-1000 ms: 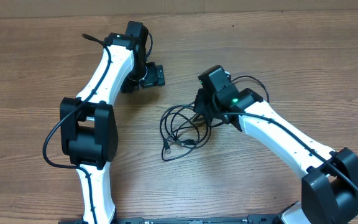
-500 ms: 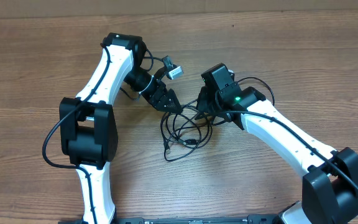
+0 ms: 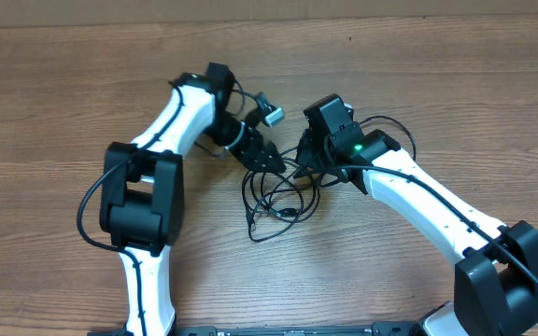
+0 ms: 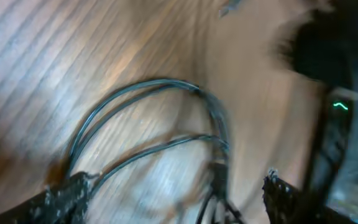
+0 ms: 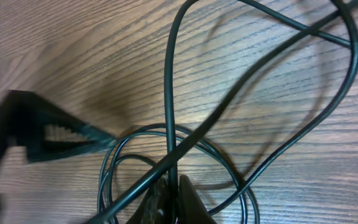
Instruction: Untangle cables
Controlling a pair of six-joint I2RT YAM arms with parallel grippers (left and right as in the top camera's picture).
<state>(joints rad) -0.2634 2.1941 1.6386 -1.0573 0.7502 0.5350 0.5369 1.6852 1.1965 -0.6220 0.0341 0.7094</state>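
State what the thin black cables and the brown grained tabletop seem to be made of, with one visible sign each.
Thin black cables: probably rubber or plastic sheathing, smooth with a slight sheen; they bend into loose loops. Brown grained tabletop: wood or a wood-look laminate, matte to satin; long grain lines run across it, but the pictures cannot settle which.

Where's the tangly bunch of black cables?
Seen from overhead, the cables lie mid-table, between the left end effector and the right end effector.
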